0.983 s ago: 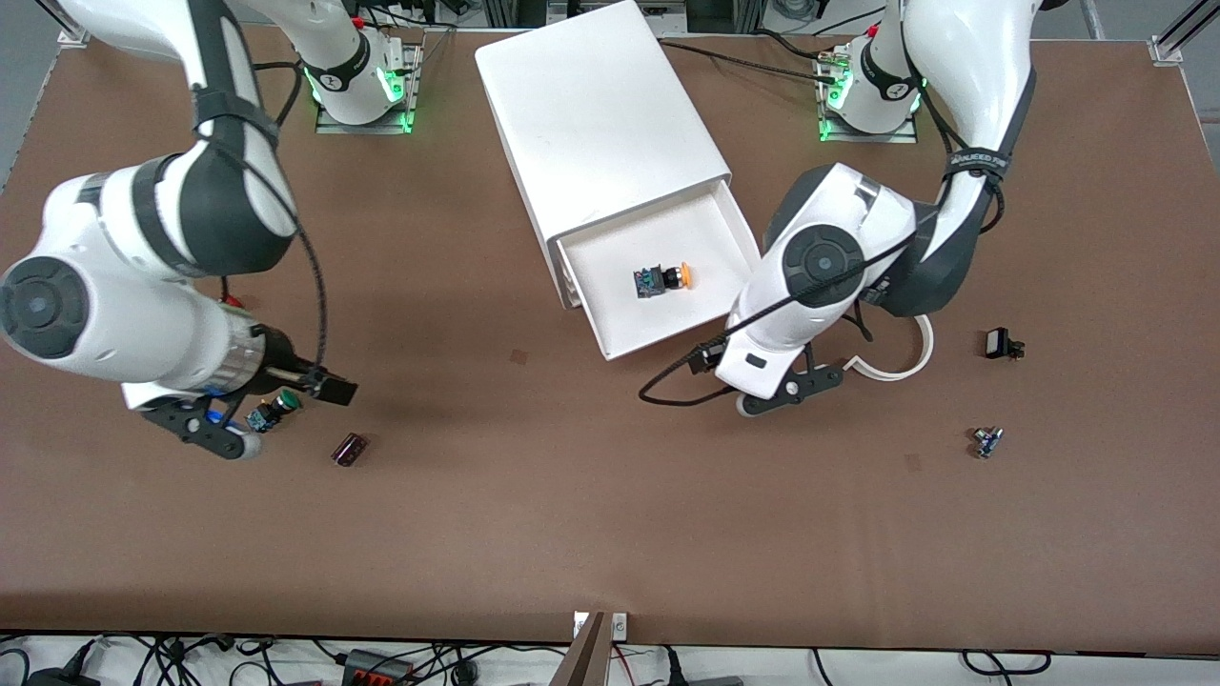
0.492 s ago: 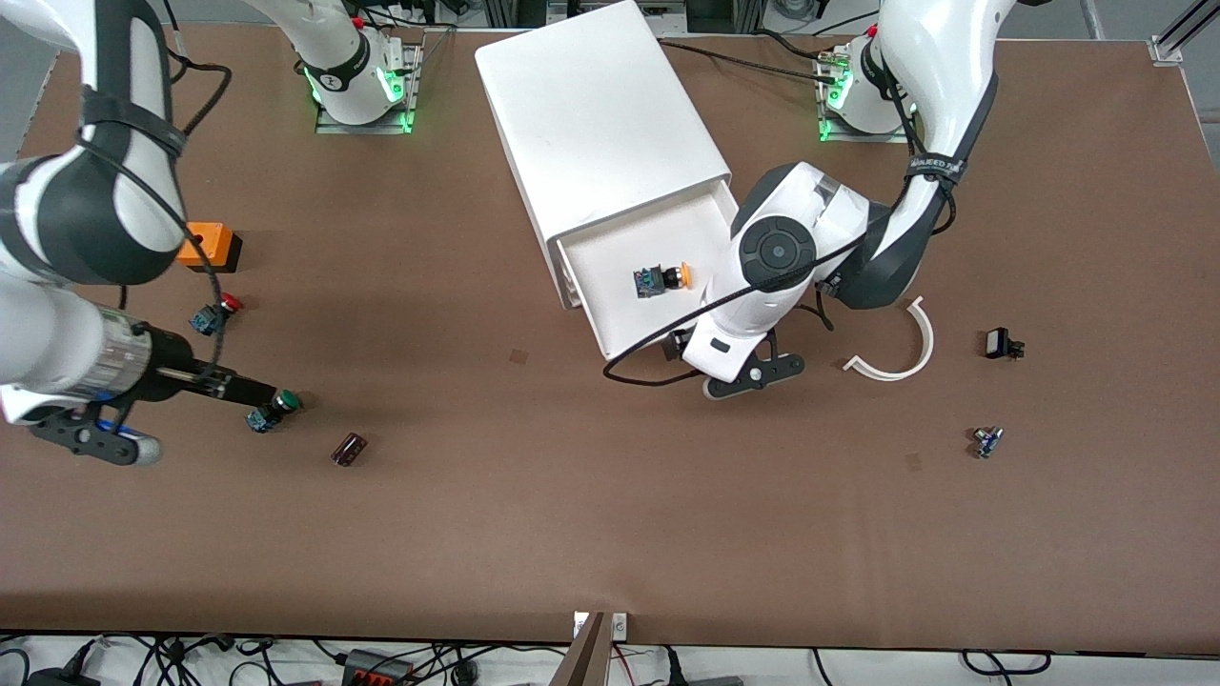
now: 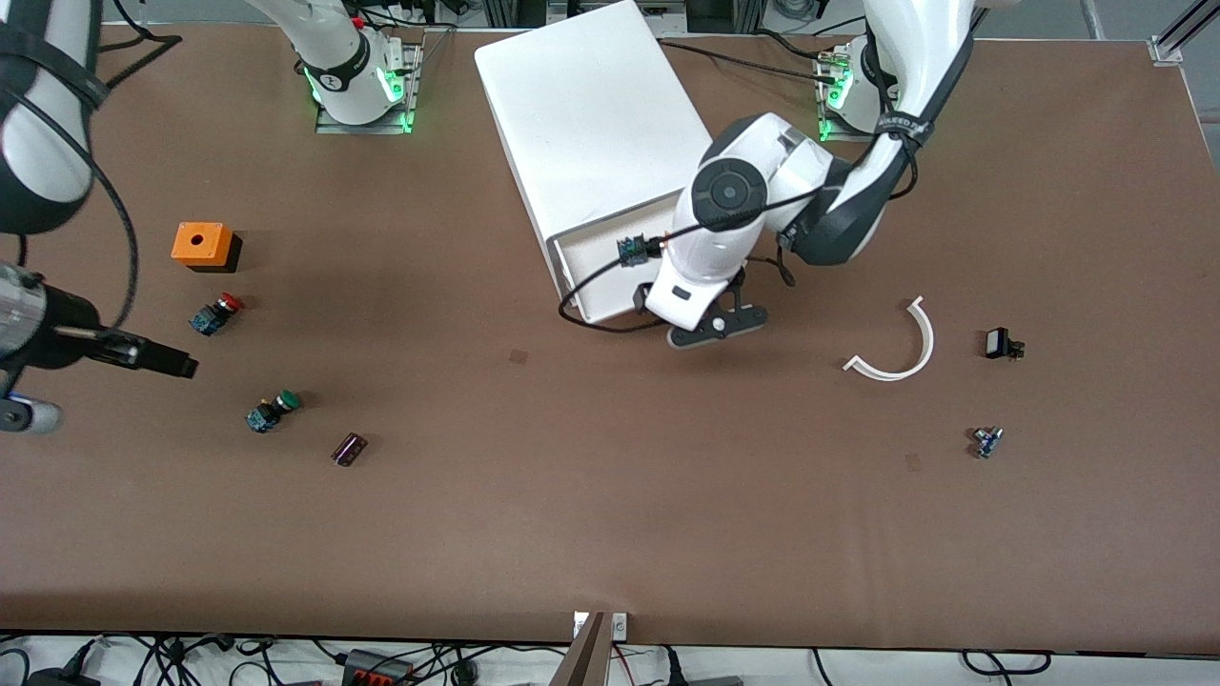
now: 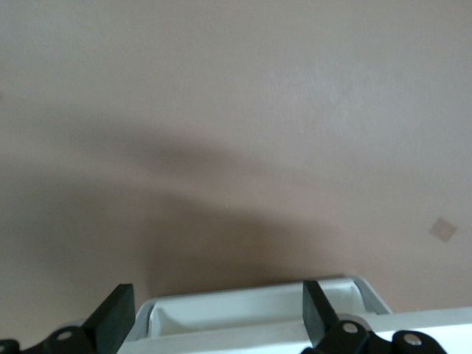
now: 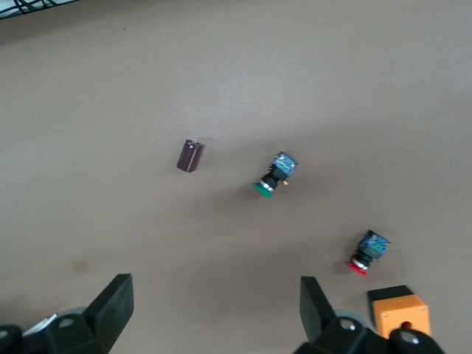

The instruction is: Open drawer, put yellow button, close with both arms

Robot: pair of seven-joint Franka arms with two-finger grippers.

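- Front view stuff first: big white rounded cabinet (image 3: 591,114) sits mid-desk (image 3: 572,524), and its top white plastic drawer (image 3: 591,278) sticks out only partway.
- The yellow-capped push button (image 3: 630,250) lies inside the drawer. Only its dark body shows, because the left arm covers the cap.
- The left tool (image 3: 715,324) hangs over the drawer's front edge, fingers spread, holding nothing.
- The right tool (image 3: 19,415) is over the right arm's end of the desk, also spread wide and empty. That arm is moving.
- Left wrist view: the drawer's front rim sits between the two fingers (image 4: 112,318). I'd push square on that front so the tray doesn't skew, and bring the right arm in to share it.
- Right wrist view: a green-capped button (image 5: 271,177), red-capped button (image 5: 366,253), orange box (image 5: 399,313) and brown cylinder (image 5: 189,155) lie below. They're well apart from the drawer, so nothing blocks it.
- Toward the left arm's end there's a curved white strip (image 3: 901,357), harmless I think.
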